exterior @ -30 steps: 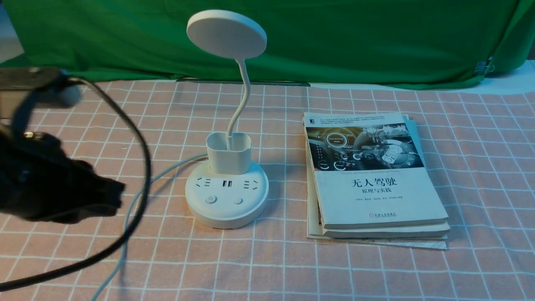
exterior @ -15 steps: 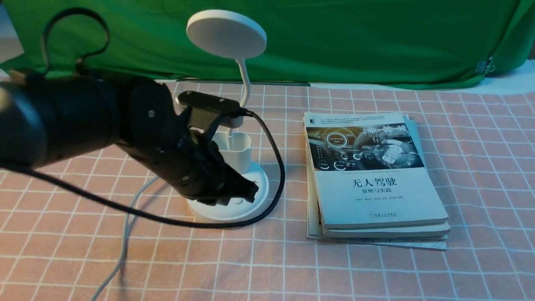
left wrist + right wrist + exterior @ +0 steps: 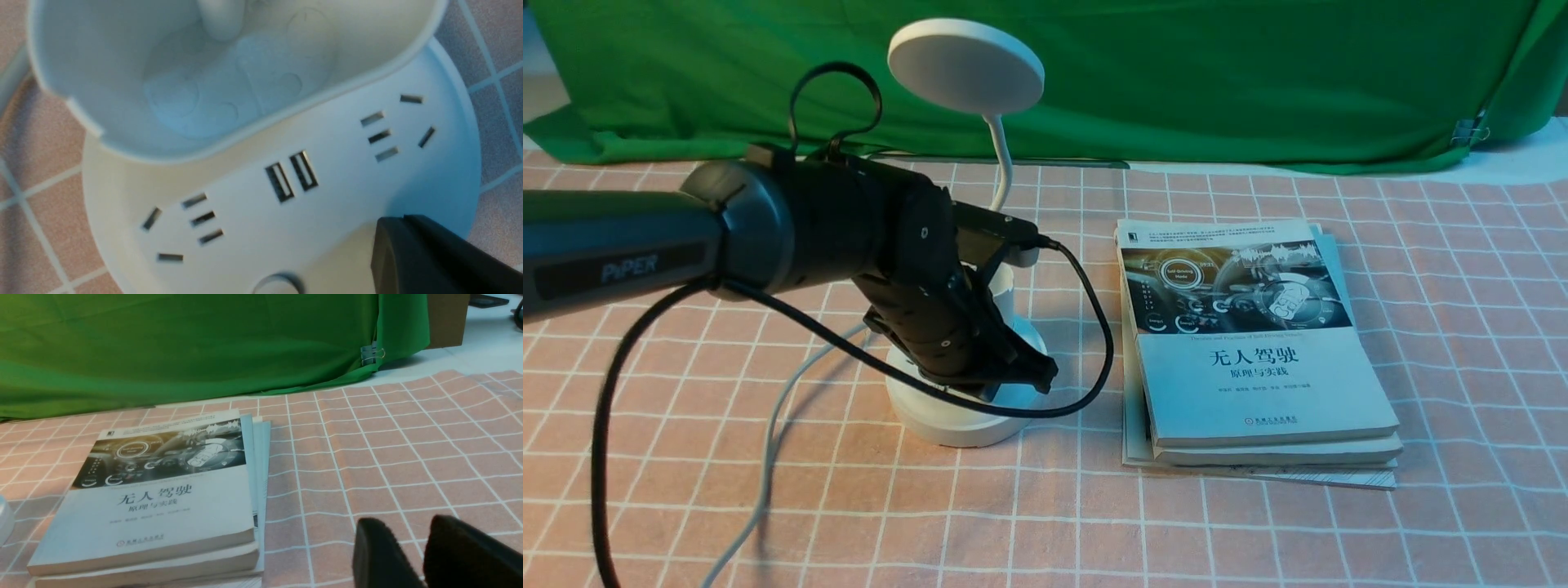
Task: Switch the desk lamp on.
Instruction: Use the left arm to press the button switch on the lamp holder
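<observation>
The white desk lamp stands mid-table: disc head (image 3: 965, 65), bendy neck, cup holder, and round base (image 3: 947, 420) with a white cord running off to the left. My left gripper (image 3: 1036, 380) is shut and empty, tip down over the front right of the base, hiding both buttons in the front view. In the left wrist view the shut fingers (image 3: 429, 253) hover just above the base (image 3: 335, 192), beside one button (image 3: 278, 286) at the frame's edge. My right gripper (image 3: 402, 524) is slightly open and empty, well above the cloth, right of the books.
A stack of books (image 3: 1250, 343) lies right of the lamp and also shows in the right wrist view (image 3: 163, 490). The left arm's black cable (image 3: 1094, 359) loops between the base and the books. A green backdrop (image 3: 1258, 73) hangs behind the pink checked tablecloth.
My left arm has swung in from the far left over the lamp base, then moved a little further right and lower. Its tip now covers the buttons.
</observation>
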Robot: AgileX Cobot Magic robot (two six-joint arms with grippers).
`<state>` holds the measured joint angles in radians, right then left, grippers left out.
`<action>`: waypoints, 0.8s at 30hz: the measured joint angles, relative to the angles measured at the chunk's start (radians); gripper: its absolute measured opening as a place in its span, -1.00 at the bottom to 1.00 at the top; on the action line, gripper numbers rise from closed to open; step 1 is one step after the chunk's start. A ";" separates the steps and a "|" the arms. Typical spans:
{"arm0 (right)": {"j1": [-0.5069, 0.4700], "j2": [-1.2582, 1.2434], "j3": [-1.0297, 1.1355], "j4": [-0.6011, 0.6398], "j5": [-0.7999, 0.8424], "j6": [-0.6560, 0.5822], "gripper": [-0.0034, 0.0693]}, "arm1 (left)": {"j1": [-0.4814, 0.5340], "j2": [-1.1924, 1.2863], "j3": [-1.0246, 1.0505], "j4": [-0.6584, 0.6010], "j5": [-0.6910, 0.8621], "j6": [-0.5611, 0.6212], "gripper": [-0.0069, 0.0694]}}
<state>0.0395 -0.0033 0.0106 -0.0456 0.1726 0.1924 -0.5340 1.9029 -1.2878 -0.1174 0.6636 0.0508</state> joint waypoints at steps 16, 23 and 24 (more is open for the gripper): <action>0.000 0.000 0.000 0.000 0.000 0.001 -0.25 | 0.000 0.047 -0.027 0.008 0.024 -0.024 -0.76; 0.000 0.000 0.000 0.000 0.000 0.001 -0.25 | 0.000 -0.023 0.011 0.007 0.027 -0.032 -0.76; 0.000 0.000 0.000 0.000 0.000 0.000 -0.25 | 0.000 -0.039 0.027 0.006 0.025 -0.039 -0.76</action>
<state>0.0395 -0.0033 0.0106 -0.0456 0.1726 0.1926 -0.5340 1.8635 -1.2608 -0.1116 0.6883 0.0121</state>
